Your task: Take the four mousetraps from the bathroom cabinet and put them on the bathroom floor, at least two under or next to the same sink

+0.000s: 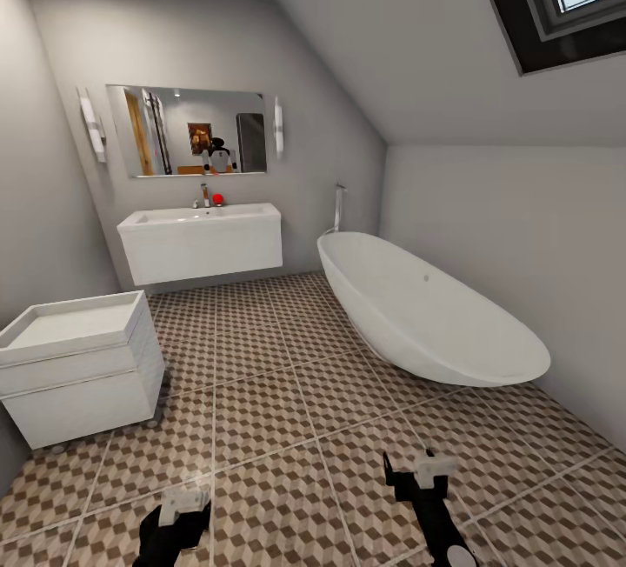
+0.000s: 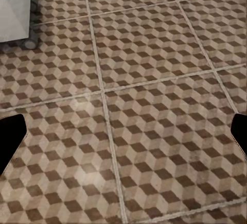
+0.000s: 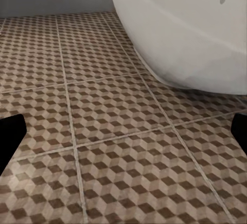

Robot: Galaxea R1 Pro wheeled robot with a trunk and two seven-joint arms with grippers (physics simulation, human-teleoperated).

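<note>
you're facing the sink (image 1: 200, 243) across the floor (image 1: 287, 393), no traps here. left gripper (image 1: 184, 510) and right gripper (image 1: 423, 469) spread, empty. turn the base slowly to find the traps, arms tucked clear of the tub (image 1: 426, 306).

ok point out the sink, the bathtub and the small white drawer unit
bathroom sink (image 1: 200, 247), head view, front face of the vanity block
bathtub (image 1: 435, 323), head view, outer side wall
small white drawer unit (image 1: 78, 376), head view, front of the drawers
</note>
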